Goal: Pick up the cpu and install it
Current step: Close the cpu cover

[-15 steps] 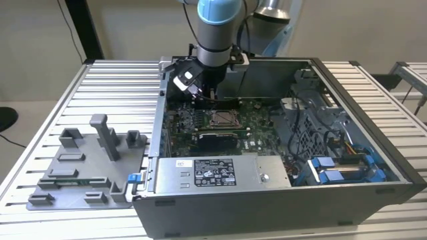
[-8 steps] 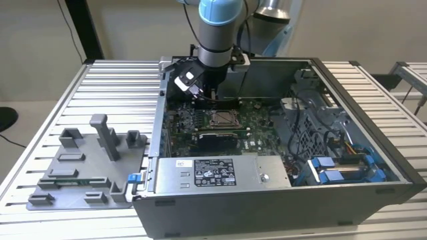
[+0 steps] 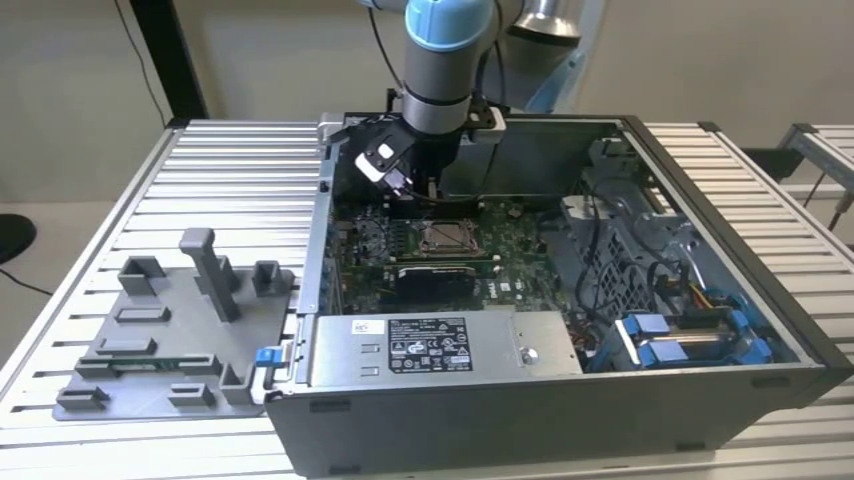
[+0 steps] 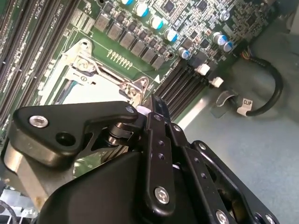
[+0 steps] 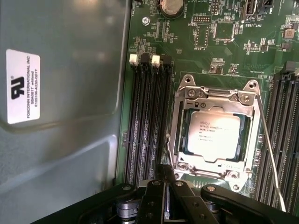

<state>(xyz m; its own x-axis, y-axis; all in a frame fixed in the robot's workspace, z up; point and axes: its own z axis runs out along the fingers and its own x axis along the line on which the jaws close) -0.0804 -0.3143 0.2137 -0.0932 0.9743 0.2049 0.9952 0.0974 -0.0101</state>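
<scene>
The cpu (image 5: pixel 213 137) lies flat in the motherboard socket (image 5: pixel 212 135), silvery top up, with the metal socket frame around it and a thin lever wire (image 5: pixel 270 149) beside it. In the exterior view the cpu (image 3: pixel 447 236) sits mid-board inside the open computer case (image 3: pixel 561 400). My gripper (image 3: pixel 408 186) hangs over the board just beyond the socket's far side, a little toward the exterior view's left. Its black fingers (image 5: pixel 164 173) are pressed together with nothing between them. In the second wrist view my gripper (image 4: pixel 156 103) has its tip beside the socket's corner (image 4: pixel 135 86).
A grey plastic tray (image 3: pixel 160 340) with upright blocks lies on the slatted table at the exterior view's left. Along the case's near side sits a silver labelled power-supply box (image 3: pixel 441 345). Blue drive brackets (image 3: pixel 681 335) and cables fill the right part. Memory slots (image 5: pixel 147 121) flank the socket.
</scene>
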